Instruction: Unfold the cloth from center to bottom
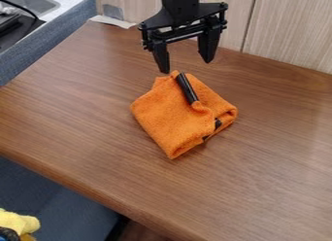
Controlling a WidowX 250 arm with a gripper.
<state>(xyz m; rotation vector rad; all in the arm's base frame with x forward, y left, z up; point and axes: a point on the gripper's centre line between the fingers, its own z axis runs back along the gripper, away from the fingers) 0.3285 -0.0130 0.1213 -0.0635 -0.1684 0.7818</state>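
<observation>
The black gripper (pixel 187 65) hangs at the top of the camera view, its two fingers spread wide apart with nothing between them. Below it, a folded orange cloth (pixel 170 117) lies in the middle of the wooden table, its layers bunched into a rough diamond. A black strip (pixel 187 87) runs along the cloth's upper part, and smaller black bits show at its right-hand folds. The left fingertip stands close to the cloth's top corner; whether they touch, I cannot tell.
The wooden table (pixel 272 167) meets a panelled wall (pixel 291 31) at the back. A sink (pixel 29 1) is at the upper left, and a yellow object (pixel 18 222) sits beyond the table's front edge at the lower left.
</observation>
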